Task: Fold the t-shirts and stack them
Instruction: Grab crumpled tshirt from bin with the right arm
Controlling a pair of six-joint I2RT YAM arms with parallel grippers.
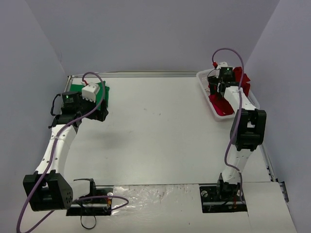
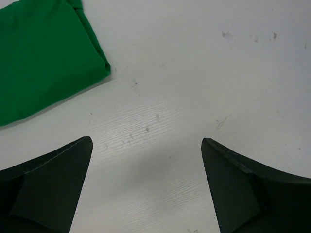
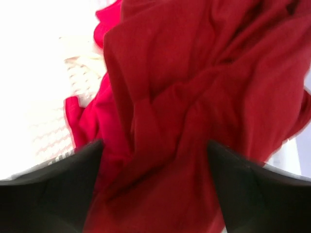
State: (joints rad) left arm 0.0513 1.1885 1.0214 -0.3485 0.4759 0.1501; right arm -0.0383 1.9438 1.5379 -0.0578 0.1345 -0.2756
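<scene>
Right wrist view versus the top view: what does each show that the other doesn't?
Only the right wrist view: the crumpled folds of the dark red t-shirt close up, seen between the spread fingers of the right gripper, and the mesh wall of the white basket.
Only the top view: the green t-shirt at the far left of the table, the left gripper next to it, and both arms.
Both: the red shirt heaped in the basket under the right gripper.

My fingers (image 2: pixel 48 189) are matte black. The green shirt (image 2: pixel 41 60) is a plain bright shade on the pale, speckled bench (image 2: pixel 194 73); the red shirt (image 3: pixel 194 97) is plain deep crimson in a white latticed basket (image 3: pixel 46 131).
</scene>
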